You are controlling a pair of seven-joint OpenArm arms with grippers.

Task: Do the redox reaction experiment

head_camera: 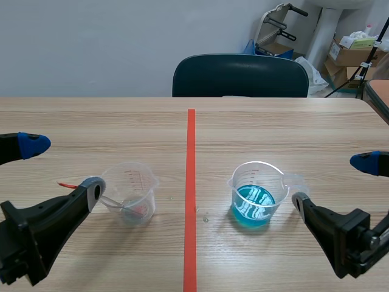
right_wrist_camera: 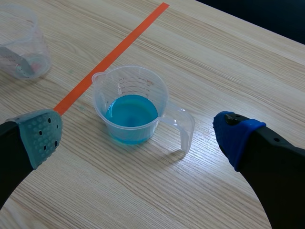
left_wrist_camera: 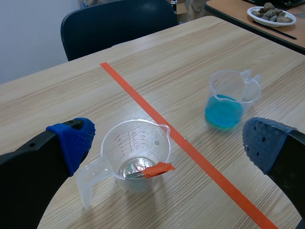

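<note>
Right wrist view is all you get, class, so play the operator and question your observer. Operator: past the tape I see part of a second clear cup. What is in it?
Observer: The left wrist view looks down into that clear cup. A shiny metal piece lies at its bottom, with an orange-red strip on the end that sticks out over the rim.
Operator: Is the left arm holding that cup?
Observer: No. The left gripper is open, its fingers apart on either side of the cup and not closed on it.
</note>
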